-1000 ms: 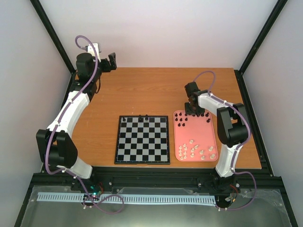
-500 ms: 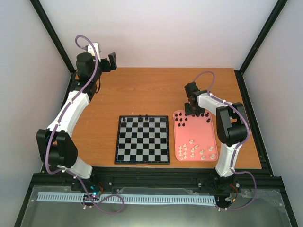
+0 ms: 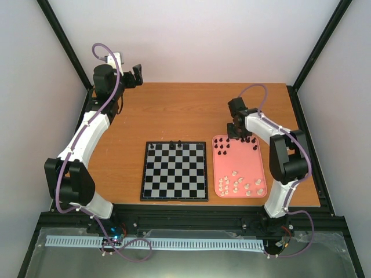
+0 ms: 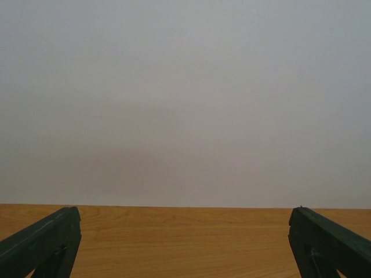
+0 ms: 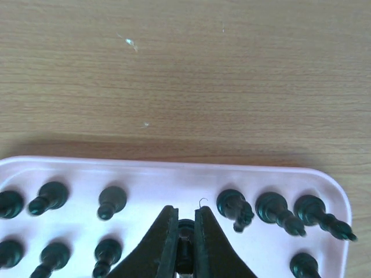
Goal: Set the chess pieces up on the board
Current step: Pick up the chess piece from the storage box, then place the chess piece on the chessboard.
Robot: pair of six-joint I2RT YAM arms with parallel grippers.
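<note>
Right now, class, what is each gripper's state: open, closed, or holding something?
Left gripper: open, holding nothing.
Right gripper: closed on a black chess piece at the pink tray.

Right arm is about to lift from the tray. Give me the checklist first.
1. Right claw shut on a black piece: ok.
2. Neighbouring pieces apart from its fingers: ok.
3. Held piece off the pink tray: cannot tell.
4. Free far-row squares on the board: ok.
5. Left claw open, away from the board: ok.
</note>
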